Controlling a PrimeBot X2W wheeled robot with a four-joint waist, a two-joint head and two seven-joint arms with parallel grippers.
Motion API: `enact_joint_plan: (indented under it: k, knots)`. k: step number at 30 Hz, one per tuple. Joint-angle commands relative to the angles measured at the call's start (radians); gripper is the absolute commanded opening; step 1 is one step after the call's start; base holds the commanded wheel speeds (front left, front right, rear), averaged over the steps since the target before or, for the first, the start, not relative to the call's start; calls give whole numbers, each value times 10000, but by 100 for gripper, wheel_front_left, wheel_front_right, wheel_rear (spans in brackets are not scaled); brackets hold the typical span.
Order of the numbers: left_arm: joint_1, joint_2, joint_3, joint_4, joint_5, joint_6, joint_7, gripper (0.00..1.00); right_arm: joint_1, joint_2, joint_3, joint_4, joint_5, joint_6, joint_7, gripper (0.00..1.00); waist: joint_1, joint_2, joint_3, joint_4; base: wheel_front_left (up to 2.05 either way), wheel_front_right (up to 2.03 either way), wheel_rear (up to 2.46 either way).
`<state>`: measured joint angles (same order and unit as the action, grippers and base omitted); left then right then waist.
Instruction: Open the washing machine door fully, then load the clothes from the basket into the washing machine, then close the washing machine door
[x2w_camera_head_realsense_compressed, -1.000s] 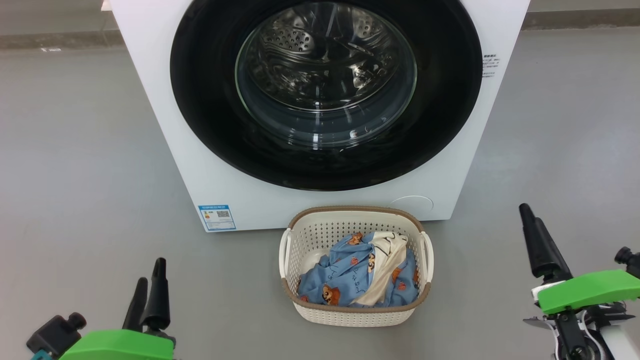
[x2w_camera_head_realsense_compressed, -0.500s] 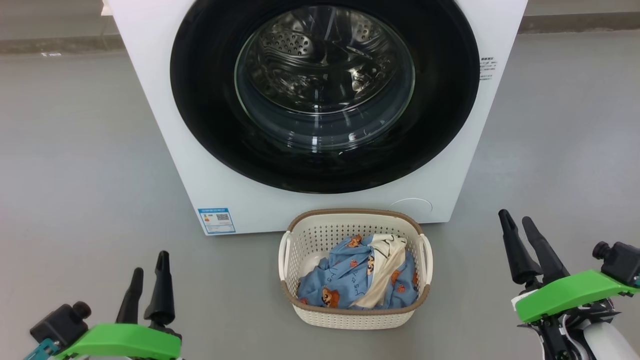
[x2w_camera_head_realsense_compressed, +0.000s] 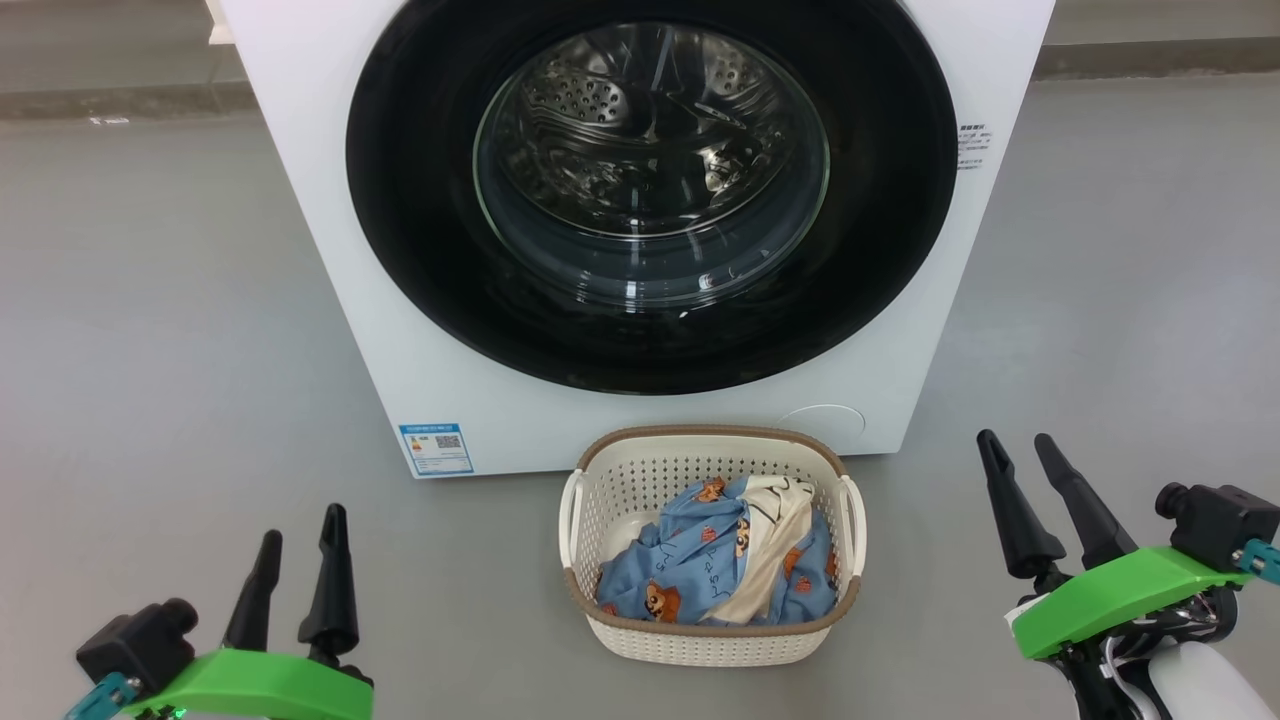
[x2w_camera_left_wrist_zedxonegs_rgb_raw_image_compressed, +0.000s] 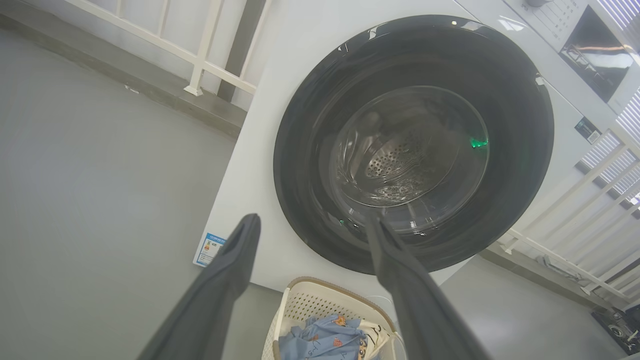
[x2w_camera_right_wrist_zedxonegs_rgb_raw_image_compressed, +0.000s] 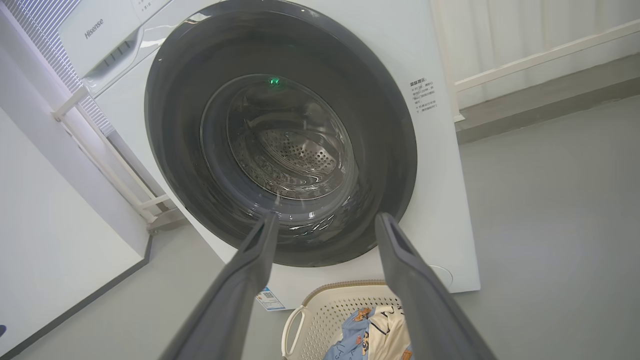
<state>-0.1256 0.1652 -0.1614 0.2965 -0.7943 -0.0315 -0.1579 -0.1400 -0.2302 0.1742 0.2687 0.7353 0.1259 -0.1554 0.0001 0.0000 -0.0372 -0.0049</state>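
The washing machine (x2w_camera_head_realsense_compressed: 320, 200) stands straight ahead, its white front facing me. The washing machine door (x2w_camera_head_realsense_compressed: 420, 250) lies shut against it, and the steel drum shows through the glass. The basket (x2w_camera_head_realsense_compressed: 620, 470) sits on the floor just in front of the machine, holding the clothes (x2w_camera_head_realsense_compressed: 690, 560), blue printed pieces and a cream one. My left gripper (x2w_camera_head_realsense_compressed: 302, 527) hovers open at the lower left, well clear of the basket. Open too, my right gripper (x2w_camera_head_realsense_compressed: 1014, 440) is at the lower right. In the wrist views, the left gripper (x2w_camera_left_wrist_zedxonegs_rgb_raw_image_compressed: 312, 220) and right gripper (x2w_camera_right_wrist_zedxonegs_rgb_raw_image_compressed: 327, 217) both point at the door (x2w_camera_left_wrist_zedxonegs_rgb_raw_image_compressed: 300, 165) (x2w_camera_right_wrist_zedxonegs_rgb_raw_image_compressed: 400, 150) above the basket (x2w_camera_left_wrist_zedxonegs_rgb_raw_image_compressed: 320, 287) (x2w_camera_right_wrist_zedxonegs_rgb_raw_image_compressed: 330, 295).
Grey floor (x2w_camera_head_realsense_compressed: 150, 350) spreads on both sides of the machine. A blue label (x2w_camera_head_realsense_compressed: 435, 450) is low on its front. White railings (x2w_camera_left_wrist_zedxonegs_rgb_raw_image_compressed: 200, 50) (x2w_camera_right_wrist_zedxonegs_rgb_raw_image_compressed: 525, 60) run behind and beside it, and a white wall panel (x2w_camera_right_wrist_zedxonegs_rgb_raw_image_compressed: 50, 225) stands on the machine's far side.
My right wrist has turned and drifted left, so both its fingers now show apart. The left gripper's fingers also show more spread. The camera tilted up slightly; machine and basket stay put.
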Motion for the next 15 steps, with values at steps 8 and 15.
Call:
enact_joint_plan:
  k: [8,15]
  knots:
    - [-668,368,6,-132,937,203,-334,100,-621,-426,496,-288,-884,42,-353,100,0,0,-12,8,0,0,0]
    - [-765,530,-159,-144,1541,243,-539,100,-707,-641,781,-334,-1418,44,-560,100,0,0,-23,-16,0,0,0]
